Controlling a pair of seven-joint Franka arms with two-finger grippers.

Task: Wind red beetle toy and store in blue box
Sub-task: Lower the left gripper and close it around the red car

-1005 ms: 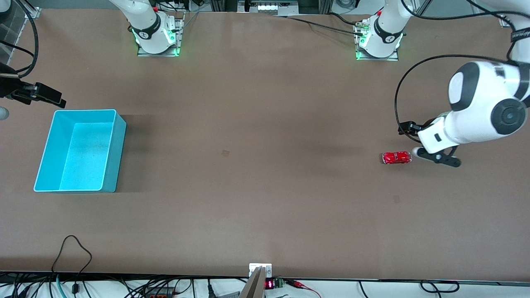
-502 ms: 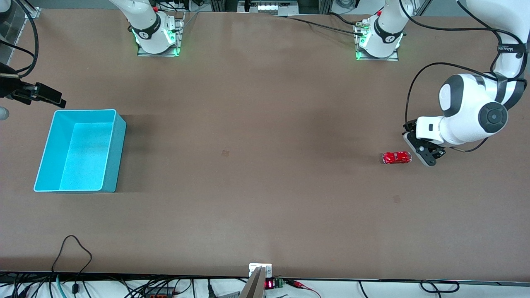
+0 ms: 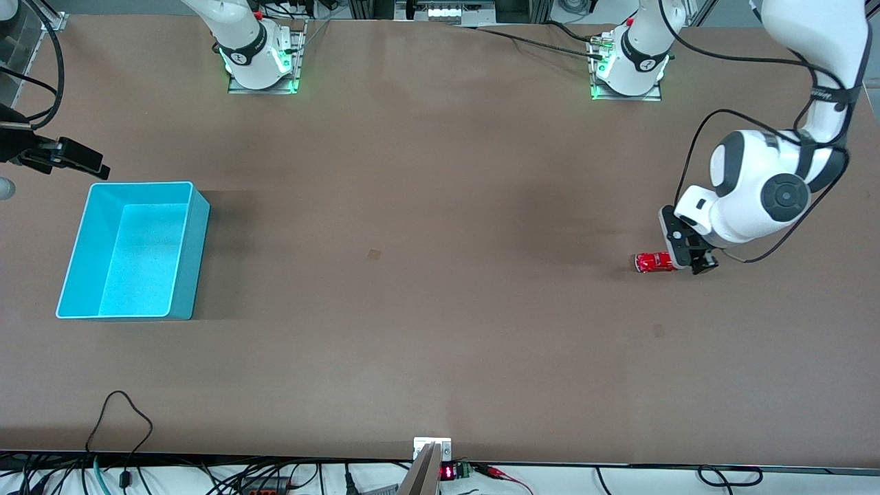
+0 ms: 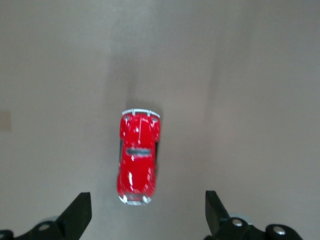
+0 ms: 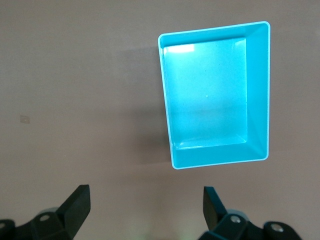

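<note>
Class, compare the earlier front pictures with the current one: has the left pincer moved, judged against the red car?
Yes. The open left pincer has shifted toward the red car, which has stayed put, and now covers the car's end.

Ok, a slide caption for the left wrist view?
Open left gripper poised over the red toy car on the bare table.

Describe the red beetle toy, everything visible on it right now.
The red beetle toy is a tiny glossy red car with a rounded body, silvery bumpers at both ends, a dark window strip and dark wheels just showing at its sides. It looks like painted metal or hard plastic. It sits upright on its wheels on the bare brown table toward the left arm's end. The left claw is open above one end of it, fingers apart and not gripping it.
</note>
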